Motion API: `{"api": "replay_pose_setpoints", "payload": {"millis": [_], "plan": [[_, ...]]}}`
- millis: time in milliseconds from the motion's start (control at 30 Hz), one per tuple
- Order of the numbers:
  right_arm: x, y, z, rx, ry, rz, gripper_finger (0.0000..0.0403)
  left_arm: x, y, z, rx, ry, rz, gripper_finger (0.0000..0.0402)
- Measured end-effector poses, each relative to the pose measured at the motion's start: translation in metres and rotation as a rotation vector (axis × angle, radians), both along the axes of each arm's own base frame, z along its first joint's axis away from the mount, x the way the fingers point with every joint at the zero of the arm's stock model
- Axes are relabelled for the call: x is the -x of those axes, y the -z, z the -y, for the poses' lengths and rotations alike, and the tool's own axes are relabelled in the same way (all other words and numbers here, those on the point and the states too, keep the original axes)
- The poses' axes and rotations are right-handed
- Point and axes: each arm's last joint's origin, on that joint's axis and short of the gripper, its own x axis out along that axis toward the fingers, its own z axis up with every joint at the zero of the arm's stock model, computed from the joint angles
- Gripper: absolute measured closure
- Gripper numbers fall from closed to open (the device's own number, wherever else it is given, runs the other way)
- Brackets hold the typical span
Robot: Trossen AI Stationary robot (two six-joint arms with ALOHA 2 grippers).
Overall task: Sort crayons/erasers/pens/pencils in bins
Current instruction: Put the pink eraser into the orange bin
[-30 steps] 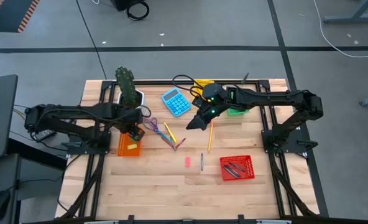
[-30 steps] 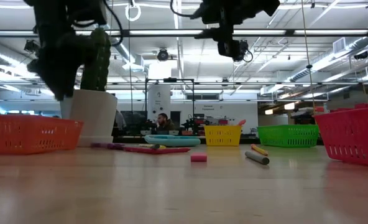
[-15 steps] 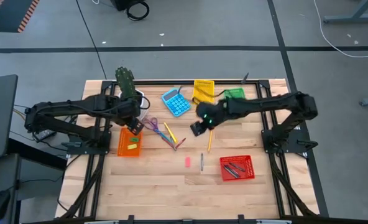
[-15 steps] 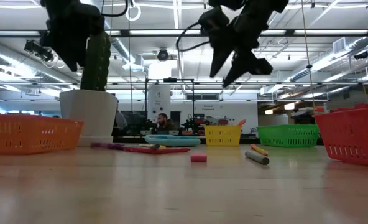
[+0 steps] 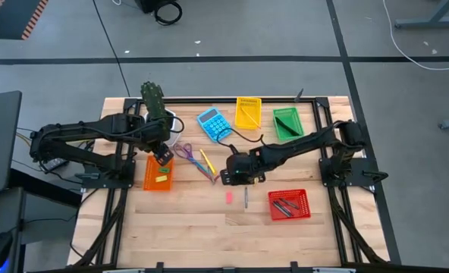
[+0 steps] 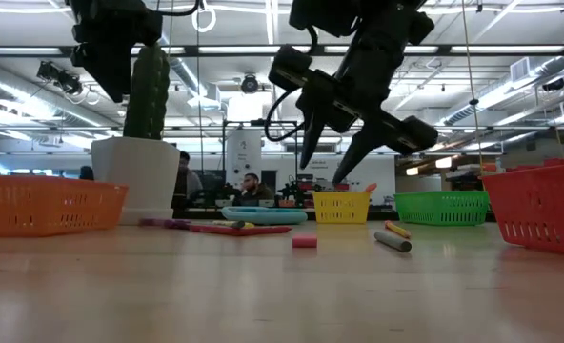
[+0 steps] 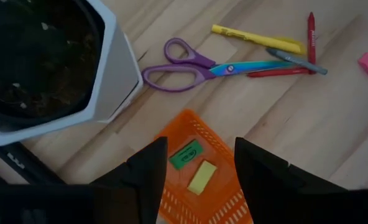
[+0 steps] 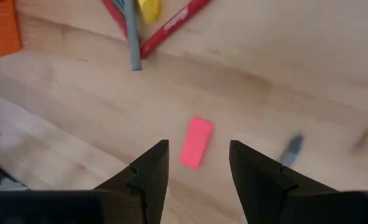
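We saw a pink eraser (image 5: pixel 228 197) lying flat on the wooden surface (image 5: pixel 194 227), and we place the other things from it. A grey pen (image 5: pixel 246 197) lay just beside it, on the side toward the red bin (image 5: pixel 289 205). The red bin stood near the pen and held some dark sticks.

The right pincer (image 5: pixel 229 179) hung in the air just above the eraser, on its far side. Its two fingers (image 8: pixel 148 171) were apart and held nothing. The eraser (image 8: pixel 196 142) showed between them in the right wrist view.

A little farther from the eraser lay a red crayon (image 7: pixel 311 31), a yellow stick (image 5: pixel 207 160) and purple scissors (image 5: pixel 186 153), close together.

Off to the left of the eraser stood the orange bin (image 5: pixel 157 174). A green eraser (image 7: pixel 186 154) and a yellow block (image 7: pixel 202 177) lay inside it. The left pincer (image 5: pixel 162 156) hung above the far end of the orange bin. Its fingers (image 7: pixel 148 175) were apart too, and empty. A white pot (image 5: pixel 164 117) with a green cactus stood just past it.

Farthest from the eraser were a blue calculator (image 5: pixel 215 124), the yellow bin (image 5: pixel 248 113) and the green bin (image 5: pixel 287 123), side by side at the back of the surface.
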Motion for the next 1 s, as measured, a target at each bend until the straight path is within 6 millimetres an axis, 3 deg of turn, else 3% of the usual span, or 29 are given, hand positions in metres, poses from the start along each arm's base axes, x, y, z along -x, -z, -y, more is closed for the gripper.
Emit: {"api": "replay_pose_setpoints", "payload": {"millis": [533, 1000], "plan": [[-0.016, 0.028, -0.039, -0.083, 0.135, 0.042, 0.0228, -0.002, -0.001, 0.0, 0.0, 0.058, 0.018, 0.0205], [-0.016, 0.05, -0.045, -0.054, 0.176, -0.021, 0.0228, -0.003, -0.001, 0.001, 0.02, 0.082, 0.023, 0.0208]]}}
